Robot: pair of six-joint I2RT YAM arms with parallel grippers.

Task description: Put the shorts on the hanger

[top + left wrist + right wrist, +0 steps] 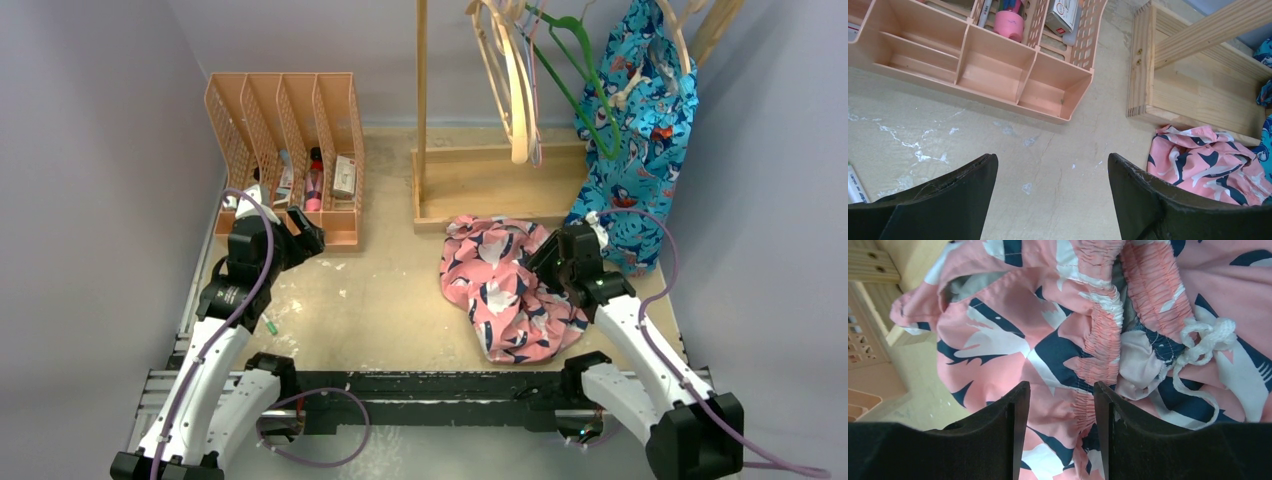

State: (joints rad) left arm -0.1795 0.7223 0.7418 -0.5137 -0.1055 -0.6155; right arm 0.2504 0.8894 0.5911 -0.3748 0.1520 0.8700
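Step in hand: grasping shorts (510, 290), heaped on table (380, 310), centre-right of top view. Right pincer (1060, 415) part-spread over elastic waistband (1100, 335), nothing pinched. Left pincer (1053, 170) spread wide, empty, at frame left. Hanger (578, 80) hangs on rack (421, 100), upper right. Next move likely: descend, close on waistband, lift.

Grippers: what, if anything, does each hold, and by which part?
Nothing. Left gripper open over the table; right gripper open over the shorts' waistband, not gripping.

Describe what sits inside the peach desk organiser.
The organiser holds a pink round container, pens and a small white box in its rear slots; mesh walls hide their lower parts.
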